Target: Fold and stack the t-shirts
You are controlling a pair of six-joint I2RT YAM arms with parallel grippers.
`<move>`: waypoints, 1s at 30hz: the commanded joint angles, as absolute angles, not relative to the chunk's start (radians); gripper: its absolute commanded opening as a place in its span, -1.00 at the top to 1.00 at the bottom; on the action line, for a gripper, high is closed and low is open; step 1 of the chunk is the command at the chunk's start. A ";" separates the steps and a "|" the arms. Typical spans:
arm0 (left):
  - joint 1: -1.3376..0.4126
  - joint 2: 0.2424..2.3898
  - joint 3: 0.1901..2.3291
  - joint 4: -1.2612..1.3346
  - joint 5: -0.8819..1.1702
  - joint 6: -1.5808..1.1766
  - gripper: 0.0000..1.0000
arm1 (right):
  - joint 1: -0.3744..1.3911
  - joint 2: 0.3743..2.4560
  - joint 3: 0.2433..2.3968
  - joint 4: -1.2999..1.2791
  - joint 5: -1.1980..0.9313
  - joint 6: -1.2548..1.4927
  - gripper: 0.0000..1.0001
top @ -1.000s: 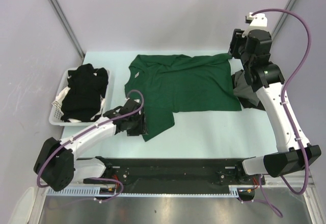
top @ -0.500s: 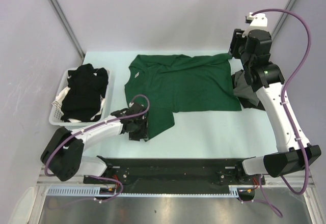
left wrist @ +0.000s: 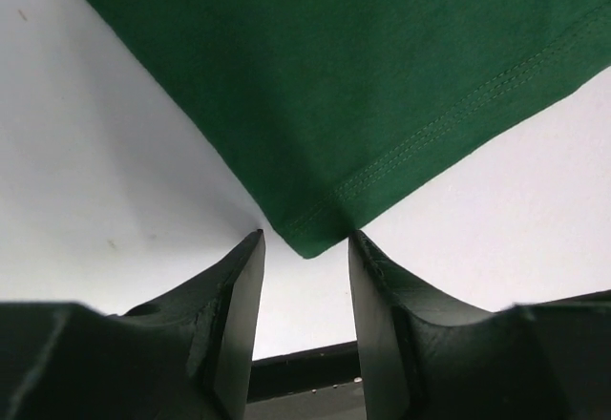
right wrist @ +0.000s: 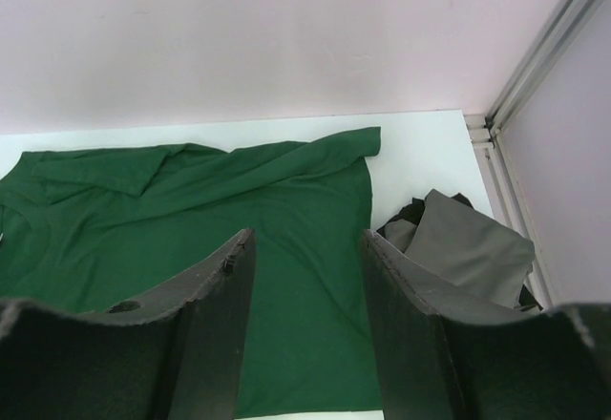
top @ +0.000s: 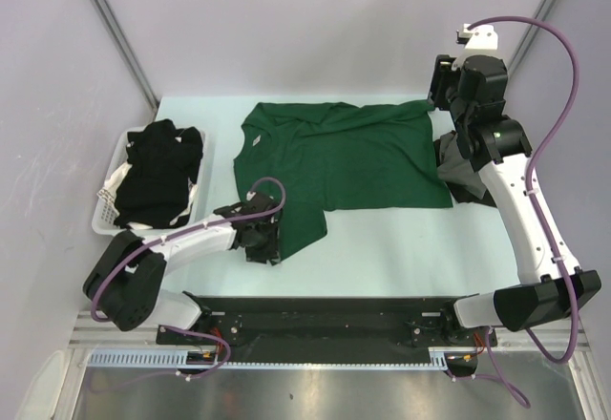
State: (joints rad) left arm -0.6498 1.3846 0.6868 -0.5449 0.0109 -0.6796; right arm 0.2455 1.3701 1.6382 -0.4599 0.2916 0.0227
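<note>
The left fingers have come down to the green t-shirt's near-left corner, apart and straddling it, ready to pinch; the right fingers stay apart, raised.

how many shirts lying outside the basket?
2: the green shirt spread mid-table, the grey shirt bunched at far right. More may lie hidden beneath the grey one.

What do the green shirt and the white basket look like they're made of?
Green shirt: soft, matte knit fabric, probably cotton, judging by the double-stitched hem in the left wrist view and its limp wrinkles. Basket: apparently rigid white plastic, smooth, with a slotted wall.
</note>
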 commanded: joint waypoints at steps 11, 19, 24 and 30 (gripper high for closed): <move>-0.664 1.450 0.709 -0.502 0.005 -0.661 0.45 | 0.250 1.413 1.723 -0.468 0.302 -0.029 -0.08; -0.666 1.433 0.710 -0.548 0.003 -0.646 1.00 | 0.250 1.416 1.700 -0.448 0.293 -0.008 -0.09; -0.666 1.364 0.712 -0.647 -0.029 -0.634 1.00 | 0.250 1.410 1.671 -0.439 0.291 -0.005 -0.08; -0.672 1.169 0.741 -0.863 -0.074 -0.618 1.00 | 0.253 1.404 1.635 -0.451 0.308 0.021 -0.08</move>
State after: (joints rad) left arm -0.6601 1.3022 0.7090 -0.6609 -0.0277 -0.6453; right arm 0.2466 1.4155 1.6440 -0.4664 0.2909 -0.0059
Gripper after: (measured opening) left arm 0.010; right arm 0.544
